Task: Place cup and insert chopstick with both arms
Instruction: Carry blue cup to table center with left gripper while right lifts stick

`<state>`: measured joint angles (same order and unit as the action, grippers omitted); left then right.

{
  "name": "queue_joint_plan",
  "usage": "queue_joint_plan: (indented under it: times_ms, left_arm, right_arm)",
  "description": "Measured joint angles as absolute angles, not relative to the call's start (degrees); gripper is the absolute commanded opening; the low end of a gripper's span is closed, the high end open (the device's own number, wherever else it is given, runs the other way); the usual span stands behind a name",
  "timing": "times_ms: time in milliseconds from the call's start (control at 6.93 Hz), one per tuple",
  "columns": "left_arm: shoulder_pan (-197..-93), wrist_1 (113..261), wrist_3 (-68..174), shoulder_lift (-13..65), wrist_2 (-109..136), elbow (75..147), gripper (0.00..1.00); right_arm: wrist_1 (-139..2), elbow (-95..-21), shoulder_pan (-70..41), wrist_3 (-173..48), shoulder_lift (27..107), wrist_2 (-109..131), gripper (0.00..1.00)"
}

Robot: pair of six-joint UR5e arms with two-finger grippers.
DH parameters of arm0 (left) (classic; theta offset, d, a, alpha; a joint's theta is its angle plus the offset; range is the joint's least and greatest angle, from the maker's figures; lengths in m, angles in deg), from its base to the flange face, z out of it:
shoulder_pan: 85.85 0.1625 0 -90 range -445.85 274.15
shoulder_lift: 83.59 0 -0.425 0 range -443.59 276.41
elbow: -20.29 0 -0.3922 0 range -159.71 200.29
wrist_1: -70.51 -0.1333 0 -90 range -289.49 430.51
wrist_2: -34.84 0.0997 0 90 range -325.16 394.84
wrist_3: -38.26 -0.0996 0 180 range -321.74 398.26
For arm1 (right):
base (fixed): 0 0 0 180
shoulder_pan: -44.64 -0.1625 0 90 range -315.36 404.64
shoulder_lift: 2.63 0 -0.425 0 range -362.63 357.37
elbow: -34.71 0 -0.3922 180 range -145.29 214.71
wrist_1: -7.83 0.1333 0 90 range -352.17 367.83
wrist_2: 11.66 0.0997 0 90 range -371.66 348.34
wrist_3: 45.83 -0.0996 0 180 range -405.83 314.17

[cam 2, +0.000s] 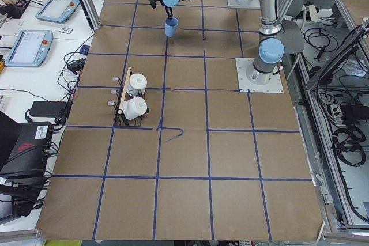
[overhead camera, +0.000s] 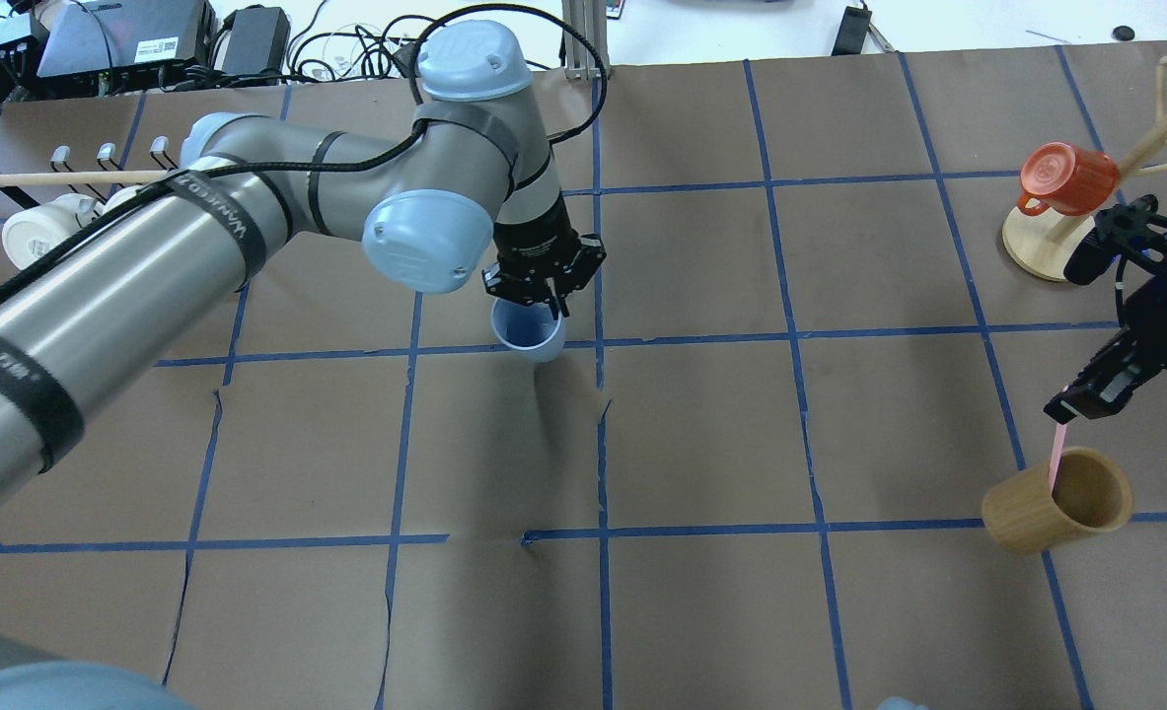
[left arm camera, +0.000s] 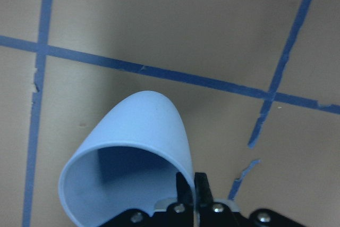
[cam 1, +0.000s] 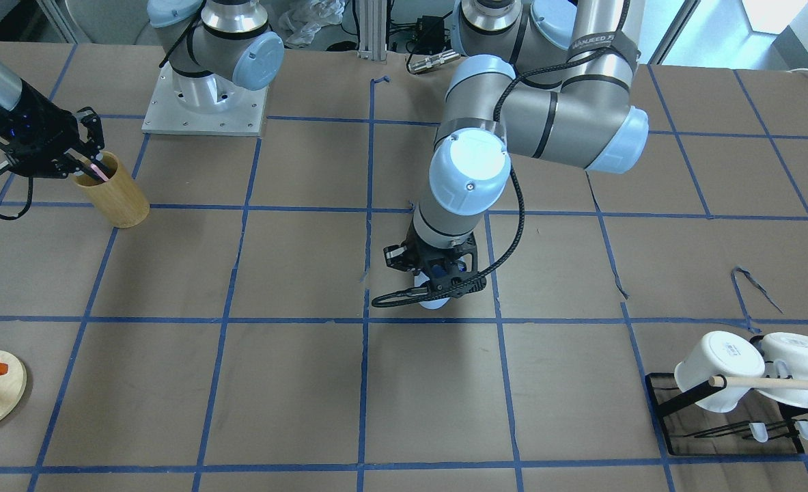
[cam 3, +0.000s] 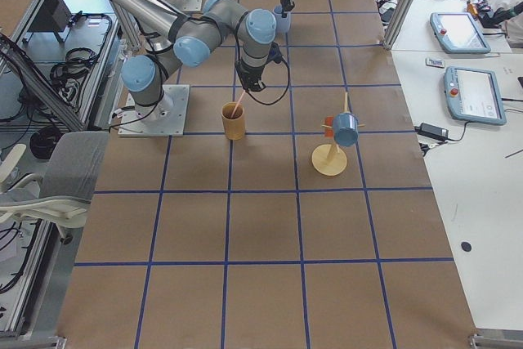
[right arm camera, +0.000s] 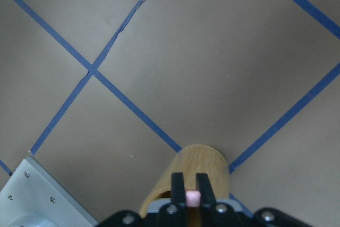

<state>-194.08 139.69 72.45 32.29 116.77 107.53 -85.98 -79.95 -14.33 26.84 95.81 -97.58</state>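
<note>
My left gripper [overhead camera: 541, 299] is shut on the rim of the light blue cup [overhead camera: 529, 335], one finger inside and one outside. The cup hangs upright clear of the brown table near its middle. It also shows under the wrist in the front view [cam 1: 433, 301] and in the left wrist view [left arm camera: 143, 131]. My right gripper [overhead camera: 1066, 406] is closing on the top of the pale pink chopstick [overhead camera: 1055, 459]. The chopstick's lower end stands inside the tan wooden cylinder [overhead camera: 1047, 518], which also shows in the front view [cam 1: 113, 195] and the right wrist view [right arm camera: 202, 163].
A black rack [cam 1: 670, 403] with two white mugs [cam 1: 718, 369] and a wooden rod [cam 1: 786, 384] stands at the table's end on my left. A wooden mug tree [overhead camera: 1037, 247] with an orange mug [overhead camera: 1066, 177] stands beside my right arm.
</note>
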Motion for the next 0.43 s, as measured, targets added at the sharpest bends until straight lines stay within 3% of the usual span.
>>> queue_joint_plan:
  times_ms: [288,433]
  left_arm:
    - [-197.6,136.4,77.3,38.6,116.7,101.0,0.00]
    - [-198.5,135.0,77.9,40.3,116.8,99.6,0.99]
  right_arm:
    - [-85.0,-77.7,-14.3,26.8,95.8,-99.6,0.00]
    - [-82.6,-75.7,-14.3,26.8,95.8,-100.5,0.00]
